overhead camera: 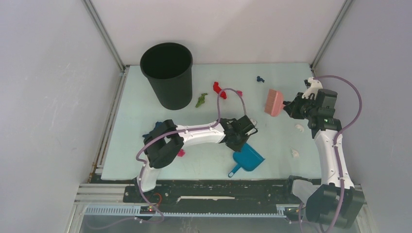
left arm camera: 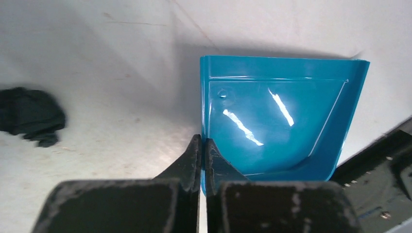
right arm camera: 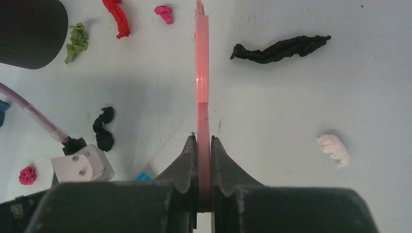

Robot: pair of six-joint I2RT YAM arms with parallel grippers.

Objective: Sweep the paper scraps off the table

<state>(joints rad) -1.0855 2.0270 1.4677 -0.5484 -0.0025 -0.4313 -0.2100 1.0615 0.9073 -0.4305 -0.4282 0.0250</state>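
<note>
My left claw (left arm camera: pixel 201 140) is clenched on the side wall of the blue dustpan (left arm camera: pixel 277 111), at lower centre of the top view. My right claw (right arm camera: pixel 204 141) grasps the pink brush (right arm camera: pixel 201 63) edge-on. The paper scraps (right arm camera: pixel 116 17) lie scattered across the table (overhead camera: pixel 141 121), from left to right.

My top camera looks down from high behind on the whole table (overhead camera: pixel 131 126). Each wrist camera looks down on the table: the left one sees the blue dustpan (left arm camera: pixel 277 116), the right one the pink brush (right arm camera: pixel 202 73). Both appear also from above.
</note>
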